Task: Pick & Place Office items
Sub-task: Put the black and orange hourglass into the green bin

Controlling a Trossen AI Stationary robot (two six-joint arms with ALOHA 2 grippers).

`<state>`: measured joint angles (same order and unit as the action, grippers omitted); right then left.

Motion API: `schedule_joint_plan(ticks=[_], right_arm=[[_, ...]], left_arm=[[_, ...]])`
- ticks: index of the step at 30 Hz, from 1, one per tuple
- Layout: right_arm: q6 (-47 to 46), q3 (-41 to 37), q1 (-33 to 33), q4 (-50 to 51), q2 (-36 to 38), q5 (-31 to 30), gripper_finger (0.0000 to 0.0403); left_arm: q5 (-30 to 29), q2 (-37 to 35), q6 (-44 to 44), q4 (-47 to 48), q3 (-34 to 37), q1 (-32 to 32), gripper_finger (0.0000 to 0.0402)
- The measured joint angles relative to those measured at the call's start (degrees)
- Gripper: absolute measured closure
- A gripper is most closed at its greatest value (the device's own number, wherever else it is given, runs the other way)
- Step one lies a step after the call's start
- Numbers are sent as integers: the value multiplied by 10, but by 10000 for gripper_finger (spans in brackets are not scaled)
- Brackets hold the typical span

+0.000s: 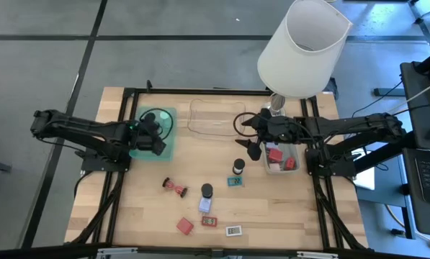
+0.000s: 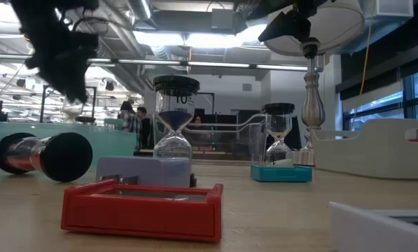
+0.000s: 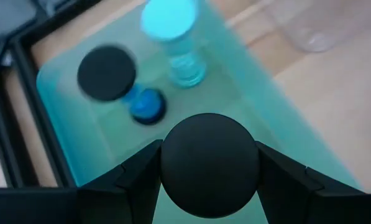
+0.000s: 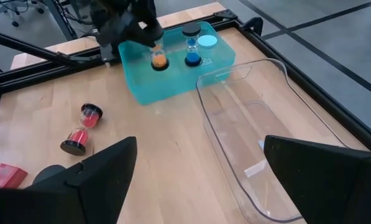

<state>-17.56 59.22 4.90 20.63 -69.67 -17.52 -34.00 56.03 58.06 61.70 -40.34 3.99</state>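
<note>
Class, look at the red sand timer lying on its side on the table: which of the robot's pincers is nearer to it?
Left. The left pincer hangs over the green tray, just behind the red sand timer. The right pincer is farther off, across the table beside the grey tray.

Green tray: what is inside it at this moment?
The green tray holds a blue sand timer and a light-blue one. The left gripper holds an orange timer over it. The tray floor under the gripper is hidden.
</note>
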Motion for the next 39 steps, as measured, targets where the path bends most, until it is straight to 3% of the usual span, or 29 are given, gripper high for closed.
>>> schedule_joint_plan(ticks=[9, 18, 26, 39], right_arm=[[0, 0, -7, 0, 0, 4, 49], [0, 0, -7, 0, 0, 4, 49], [0, 0, -7, 0, 0, 5, 49], [0, 0, -7, 0, 0, 6, 49]], left_arm=[[-46, 0, 98, -1, 61, -1, 186], [-112, 0, 138, 2, 70, -1, 185], [-85, 1, 143, 2, 70, -1, 184], [-90, 1, 203, -4, 103, -1, 184]])
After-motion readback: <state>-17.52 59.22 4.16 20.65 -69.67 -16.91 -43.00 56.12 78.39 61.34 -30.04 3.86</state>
